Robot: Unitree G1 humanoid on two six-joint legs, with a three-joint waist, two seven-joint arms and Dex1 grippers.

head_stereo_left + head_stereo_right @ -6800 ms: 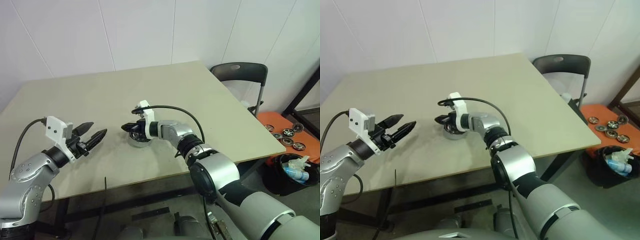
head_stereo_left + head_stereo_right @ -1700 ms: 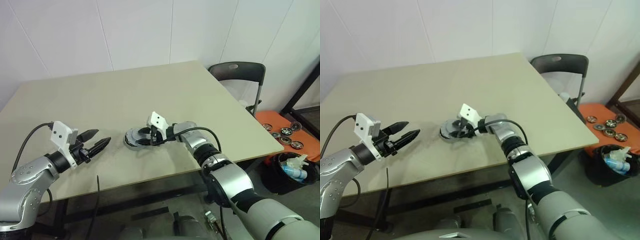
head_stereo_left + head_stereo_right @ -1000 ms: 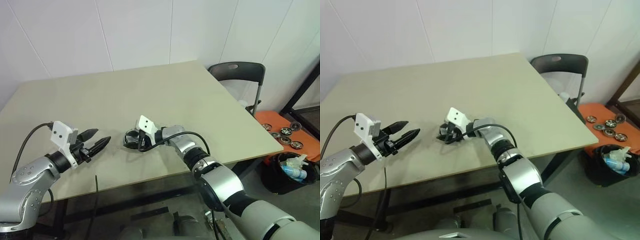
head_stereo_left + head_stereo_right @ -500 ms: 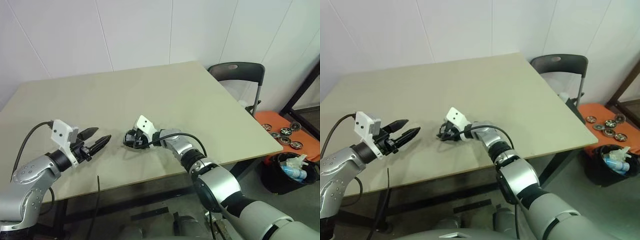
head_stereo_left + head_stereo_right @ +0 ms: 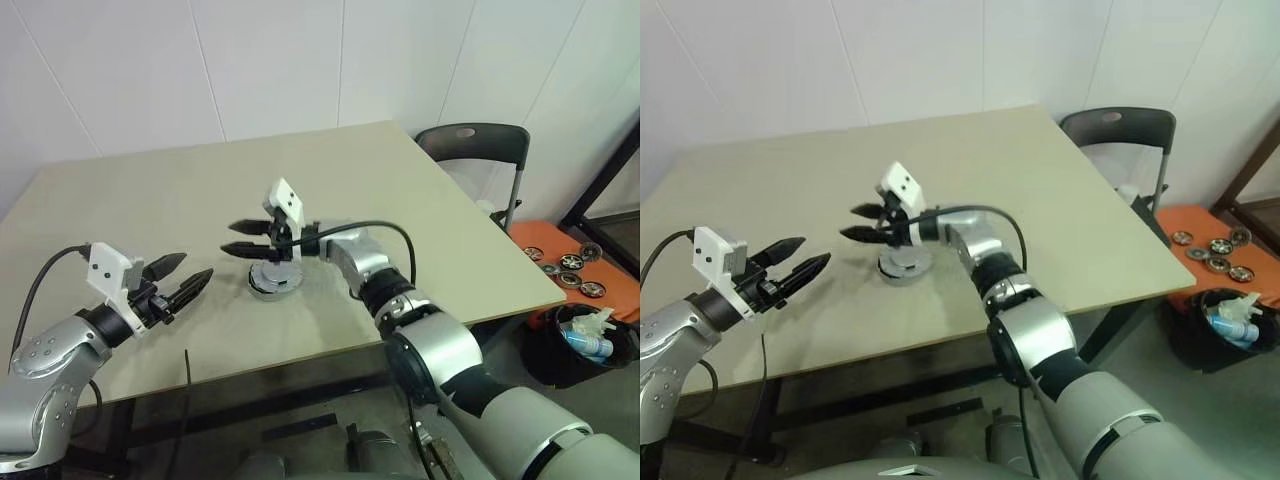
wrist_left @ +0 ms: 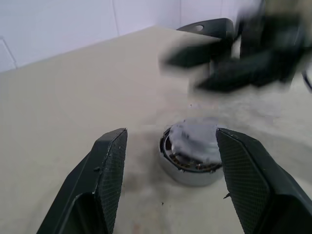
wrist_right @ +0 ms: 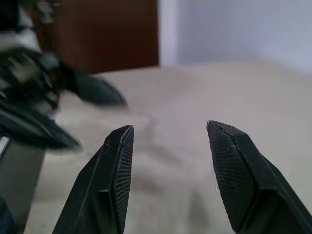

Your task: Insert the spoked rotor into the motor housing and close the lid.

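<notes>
On my left, the left gripper point(image 5: 190, 279) hangs over the near part of the table point(image 5: 420, 200), its two black fingers parted around nothing and aimed at the motor housing point(image 5: 273, 281). I see the housing resting on the tabletop near the middle, its grey lid point(image 6: 195, 138) lying over the top with coppery windings showing at the rim; the rotor I cannot make out. Above the housing, the right gripper point(image 5: 240, 238) hovers clear of it, jaws spread and empty, pointing left.
</notes>
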